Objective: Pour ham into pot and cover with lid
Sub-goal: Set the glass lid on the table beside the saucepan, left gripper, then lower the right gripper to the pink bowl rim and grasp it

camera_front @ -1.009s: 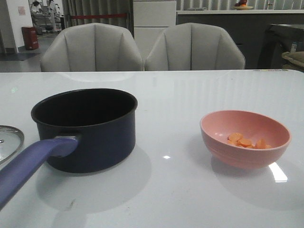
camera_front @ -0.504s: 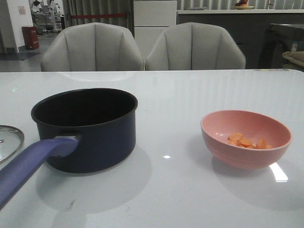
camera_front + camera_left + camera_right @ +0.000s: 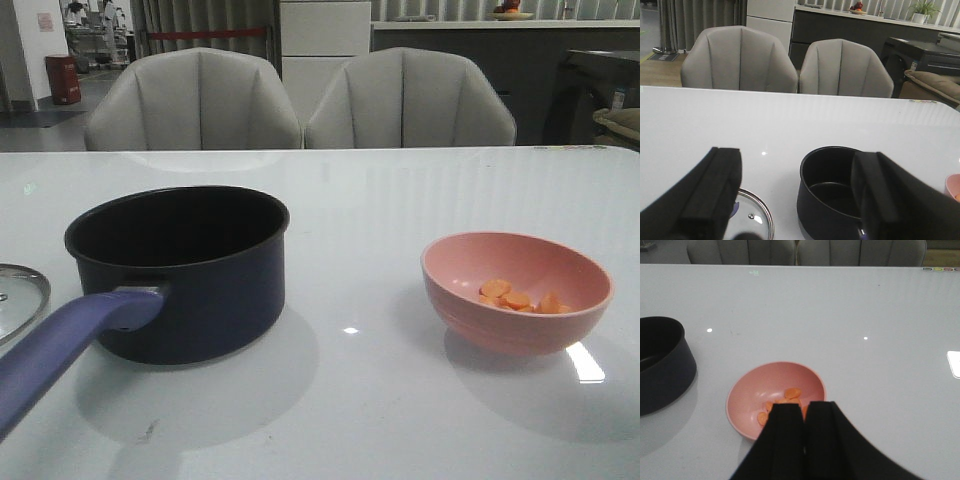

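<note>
Almost nothing differs across the front view. The pink bowl (image 3: 517, 291) sits a hair further left than half a second ago, back where it was a second ago, a shift so slight it may be only camera jitter. Its ham slices (image 3: 518, 298) show no rearrangement. No arm or gripper has entered the front view.

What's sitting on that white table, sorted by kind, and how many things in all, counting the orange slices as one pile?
Saucepan: 1
Glass lid: 1
Pink bowl: 1
Pile of ham slices: 1
Total: 4
</note>
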Available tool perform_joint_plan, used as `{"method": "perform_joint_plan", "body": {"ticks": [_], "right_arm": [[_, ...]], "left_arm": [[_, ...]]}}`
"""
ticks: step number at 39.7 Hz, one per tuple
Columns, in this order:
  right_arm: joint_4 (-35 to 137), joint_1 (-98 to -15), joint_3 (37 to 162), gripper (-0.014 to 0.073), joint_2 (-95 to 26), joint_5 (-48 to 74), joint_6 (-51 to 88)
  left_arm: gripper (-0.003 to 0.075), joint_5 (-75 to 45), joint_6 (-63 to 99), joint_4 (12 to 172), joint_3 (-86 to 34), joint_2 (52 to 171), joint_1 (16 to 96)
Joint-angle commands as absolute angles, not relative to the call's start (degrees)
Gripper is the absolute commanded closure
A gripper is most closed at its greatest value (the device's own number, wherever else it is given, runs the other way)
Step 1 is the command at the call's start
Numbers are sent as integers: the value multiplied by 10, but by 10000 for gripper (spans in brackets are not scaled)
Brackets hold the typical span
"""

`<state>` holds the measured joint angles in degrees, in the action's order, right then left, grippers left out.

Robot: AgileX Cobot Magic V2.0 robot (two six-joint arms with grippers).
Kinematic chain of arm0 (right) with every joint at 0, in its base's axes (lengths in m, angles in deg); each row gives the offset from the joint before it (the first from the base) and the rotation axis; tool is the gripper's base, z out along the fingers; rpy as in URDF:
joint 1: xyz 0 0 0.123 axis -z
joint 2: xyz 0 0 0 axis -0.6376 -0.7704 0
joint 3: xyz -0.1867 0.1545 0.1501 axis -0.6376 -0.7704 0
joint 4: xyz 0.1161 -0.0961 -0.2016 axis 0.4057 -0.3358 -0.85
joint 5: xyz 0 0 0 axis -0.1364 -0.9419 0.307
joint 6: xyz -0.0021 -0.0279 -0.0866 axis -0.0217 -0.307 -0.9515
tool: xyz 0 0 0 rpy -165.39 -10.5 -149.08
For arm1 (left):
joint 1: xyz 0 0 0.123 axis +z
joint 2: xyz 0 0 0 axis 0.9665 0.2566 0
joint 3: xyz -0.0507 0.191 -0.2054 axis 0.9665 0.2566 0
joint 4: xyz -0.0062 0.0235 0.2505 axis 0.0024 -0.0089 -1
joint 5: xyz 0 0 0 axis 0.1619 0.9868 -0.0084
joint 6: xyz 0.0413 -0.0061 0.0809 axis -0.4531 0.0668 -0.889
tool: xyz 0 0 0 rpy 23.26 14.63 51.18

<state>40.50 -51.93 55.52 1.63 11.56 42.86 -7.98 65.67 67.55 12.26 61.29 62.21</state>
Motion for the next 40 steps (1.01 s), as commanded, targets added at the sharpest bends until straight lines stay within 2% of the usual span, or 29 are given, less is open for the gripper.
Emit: {"method": "perform_joint_plan", "body": {"ticks": [1,5,10,13,25,40], "right_arm": [[409,-515,589,444,-30,189,431],[409,-515,624,356,-98,167,431],[410,-515,683,186,-203,126,434],[410,-512,724,127,-278,103,434],[443,-449,881,122,-513,-17,457],[449,-450,962,122,-674,-53,448]], "left_arm": [[218,-126,657,674,110,618,618],[218,-126,657,674,110,618,618],[218,-126,657,674,110,618,618],[218,-126,657,674,110,618,618],[218,-126,657,674,110,618,618],[218,-126,657,674,110,618,618]]}}
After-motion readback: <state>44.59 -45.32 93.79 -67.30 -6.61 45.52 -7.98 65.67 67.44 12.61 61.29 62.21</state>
